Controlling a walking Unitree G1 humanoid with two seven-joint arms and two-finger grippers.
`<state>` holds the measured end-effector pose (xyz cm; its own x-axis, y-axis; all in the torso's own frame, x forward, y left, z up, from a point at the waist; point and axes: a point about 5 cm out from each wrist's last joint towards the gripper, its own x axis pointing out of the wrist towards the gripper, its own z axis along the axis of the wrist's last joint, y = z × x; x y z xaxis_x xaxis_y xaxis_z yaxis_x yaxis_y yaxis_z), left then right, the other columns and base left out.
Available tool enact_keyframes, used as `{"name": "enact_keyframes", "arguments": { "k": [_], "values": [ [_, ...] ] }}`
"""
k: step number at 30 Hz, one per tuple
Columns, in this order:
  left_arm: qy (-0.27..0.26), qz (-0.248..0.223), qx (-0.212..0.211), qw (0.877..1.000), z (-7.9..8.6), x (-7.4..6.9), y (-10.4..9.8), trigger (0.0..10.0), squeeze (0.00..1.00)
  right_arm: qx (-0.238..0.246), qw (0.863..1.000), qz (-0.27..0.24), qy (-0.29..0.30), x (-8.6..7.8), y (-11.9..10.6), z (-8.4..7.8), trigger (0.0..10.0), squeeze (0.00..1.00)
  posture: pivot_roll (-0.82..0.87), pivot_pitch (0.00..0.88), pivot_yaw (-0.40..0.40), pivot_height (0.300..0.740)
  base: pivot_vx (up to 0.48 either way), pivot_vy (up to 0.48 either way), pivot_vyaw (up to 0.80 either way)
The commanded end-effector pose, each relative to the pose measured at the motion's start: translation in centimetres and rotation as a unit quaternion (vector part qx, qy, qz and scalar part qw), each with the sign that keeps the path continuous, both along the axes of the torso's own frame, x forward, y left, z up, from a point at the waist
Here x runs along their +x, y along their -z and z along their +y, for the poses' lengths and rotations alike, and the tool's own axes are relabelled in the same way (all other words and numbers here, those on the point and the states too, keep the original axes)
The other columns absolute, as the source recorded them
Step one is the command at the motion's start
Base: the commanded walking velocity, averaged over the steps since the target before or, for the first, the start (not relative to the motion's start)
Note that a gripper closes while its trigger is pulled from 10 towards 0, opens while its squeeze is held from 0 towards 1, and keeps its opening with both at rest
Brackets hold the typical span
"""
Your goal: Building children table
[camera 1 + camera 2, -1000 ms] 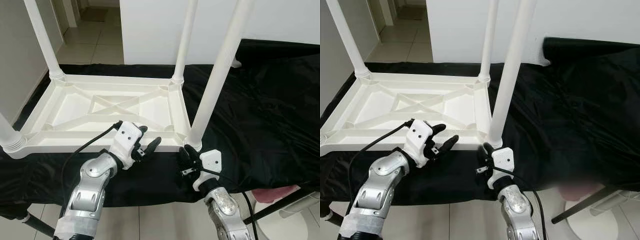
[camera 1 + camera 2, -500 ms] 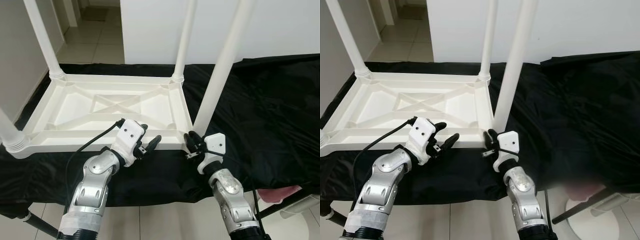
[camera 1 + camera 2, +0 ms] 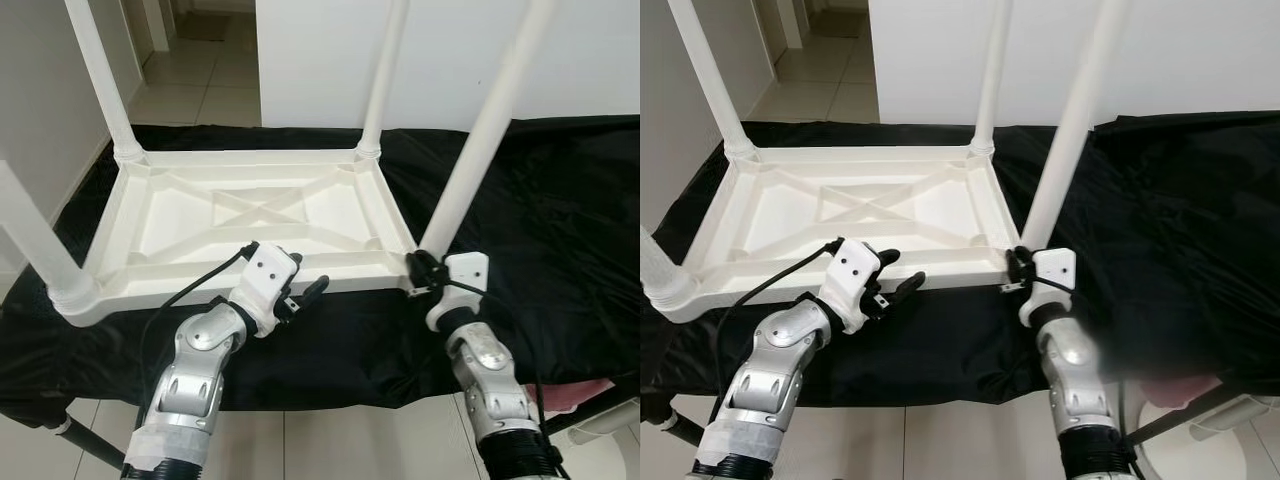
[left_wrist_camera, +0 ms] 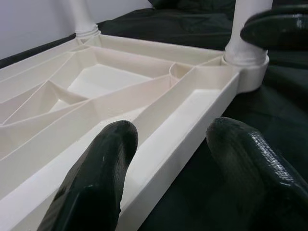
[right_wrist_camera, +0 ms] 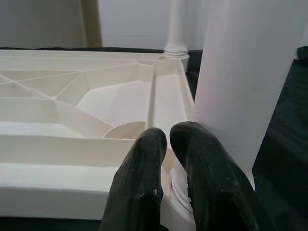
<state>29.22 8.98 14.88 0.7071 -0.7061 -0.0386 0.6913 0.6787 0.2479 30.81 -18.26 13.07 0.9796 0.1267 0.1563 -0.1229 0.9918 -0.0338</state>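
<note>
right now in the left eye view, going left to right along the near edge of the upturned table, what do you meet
near-left table leg → left gripper, open at the table's near rim → right gripper, fingers together at the base of the near-right table leg → black cloth

You're looking at a plain white children's table with white legs — no pattern — on a glossy black cloth. Both tools have black fingers on white housings and silver arms — the floor tiles are pale beige.
</note>
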Motion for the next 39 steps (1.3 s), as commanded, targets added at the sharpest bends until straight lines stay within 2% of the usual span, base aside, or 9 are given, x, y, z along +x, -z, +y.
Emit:
{"name": "enact_keyframes", "arguments": {
  "k": [1,4,11,18,20,26,31,33,39],
  "values": [
    [-0.107,-0.018,-0.003,0.994,0.6,0.8,0.2,10.0,0.00,0.005,0.999,-0.002,0.054,0.0,0.0,-2.3,10.0,0.00,0.03,0.027,-0.003,0.740,0.000,0.000,0.00],
    [-0.106,-0.016,0.010,0.994,0.5,1.0,0.4,10.0,0.00,0.004,0.997,-0.002,0.079,0.1,0.0,-3.5,10.0,0.00,0.03,0.027,0.002,0.740,0.000,0.000,0.00],
    [-0.102,-0.013,0.025,0.994,0.5,1.0,0.7,10.0,0.00,0.001,0.995,-0.004,0.101,0.2,0.0,-4.4,10.0,0.00,0.03,0.022,0.011,0.740,0.000,0.000,0.00],
    [-0.112,0.007,0.053,0.992,0.6,1.2,1.5,10.0,0.00,0.014,0.998,-0.010,0.063,0.4,0.0,-2.2,10.0,0.00,0.03,0.016,0.015,0.740,0.000,0.000,0.00],
    [-0.132,0.026,0.088,0.987,1.1,1.5,2.6,10.0,0.00,0.023,0.998,-0.009,0.050,0.5,0.2,-0.9,10.0,0.00,0.03,0.016,0.015,0.740,0.000,0.000,0.00],
    [-0.166,0.057,0.112,0.978,2.0,1.7,3.9,10.0,0.00,0.035,0.999,-0.009,0.033,0.5,0.4,0.7,10.0,0.00,0.04,0.016,0.014,0.740,0.000,0.000,0.00],
    [-0.187,0.057,0.095,0.976,2.4,2.1,3.5,10.0,0.00,0.040,0.999,-0.011,0.030,0.7,0.3,1.1,10.0,0.00,0.04,0.014,0.013,0.740,0.000,0.000,0.00],
    [-0.202,0.072,0.085,0.973,2.8,2.4,3.5,10.0,0.00,0.042,0.999,-0.013,0.029,0.8,0.2,1.3,10.0,0.00,0.04,0.014,0.013,0.740,0.000,0.000,0.00],
    [-0.235,0.089,0.093,0.963,3.7,2.7,4.0,10.0,0.00,0.041,0.999,-0.014,0.025,0.8,0.1,1.4,10.0,0.00,0.03,0.022,0.006,0.740,0.000,0.000,0.00]
  ]
}}
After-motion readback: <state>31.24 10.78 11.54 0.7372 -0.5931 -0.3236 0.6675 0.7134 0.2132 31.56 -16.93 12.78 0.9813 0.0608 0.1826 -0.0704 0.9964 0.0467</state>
